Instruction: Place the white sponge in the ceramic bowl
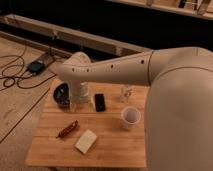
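Lying flat on the worktop (115,150) near its front edge, the sponge (86,141) is untouched and free on all sides. A thin brown item (67,129) sits just beside it to the left rear. The bowl (62,95) stands at the far left corner, well apart from the sponge and partly hidden by the arm (115,70). A black slab (100,102) lies right of the bowl; a glass (126,93) and a paper cup (131,116) stand further right.

The arm reaches across from the right and turns down at the far left. The gripper (76,105) hangs well above the worktop just beside the bowl, between bowl and slab, well away from the sponge. It is partly open. It appears to hold nothing.

Assessment: the task is at the approach step; no grasp is made. The next move calls for bringing the gripper forward over the sponge, clear of the brown item, and descending to take the sponge across its narrow width. Carriage to the bowl follows.
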You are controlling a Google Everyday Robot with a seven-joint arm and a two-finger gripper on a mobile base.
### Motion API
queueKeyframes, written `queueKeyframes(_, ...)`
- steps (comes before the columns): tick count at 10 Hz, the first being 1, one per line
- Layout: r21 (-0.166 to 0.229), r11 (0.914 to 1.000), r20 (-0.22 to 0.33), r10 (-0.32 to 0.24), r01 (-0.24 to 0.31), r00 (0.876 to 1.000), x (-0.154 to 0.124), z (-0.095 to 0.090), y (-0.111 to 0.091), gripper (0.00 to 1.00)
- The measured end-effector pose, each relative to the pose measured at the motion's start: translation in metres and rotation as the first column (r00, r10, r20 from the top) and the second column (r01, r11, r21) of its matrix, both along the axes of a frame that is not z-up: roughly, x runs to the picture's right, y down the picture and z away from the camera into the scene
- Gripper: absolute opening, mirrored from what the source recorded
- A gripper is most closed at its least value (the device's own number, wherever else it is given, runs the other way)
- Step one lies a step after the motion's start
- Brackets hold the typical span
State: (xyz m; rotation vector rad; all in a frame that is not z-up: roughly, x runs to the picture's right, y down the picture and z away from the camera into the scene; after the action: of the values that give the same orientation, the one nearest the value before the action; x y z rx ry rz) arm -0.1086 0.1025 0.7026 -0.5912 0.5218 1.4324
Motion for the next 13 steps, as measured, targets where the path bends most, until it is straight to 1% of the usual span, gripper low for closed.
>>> queueKeyframes(11, 0.002, 1.0000, -0.003, 0.000, 0.000, 1.000, 0.0008, 0.0005, 0.0007, 0.65)
queueKeyframes(13, 0.033, 0.9989, -0.016, 0.033, -0.033, 0.999, 0.0017, 0.0090, 0.0080, 0.65)
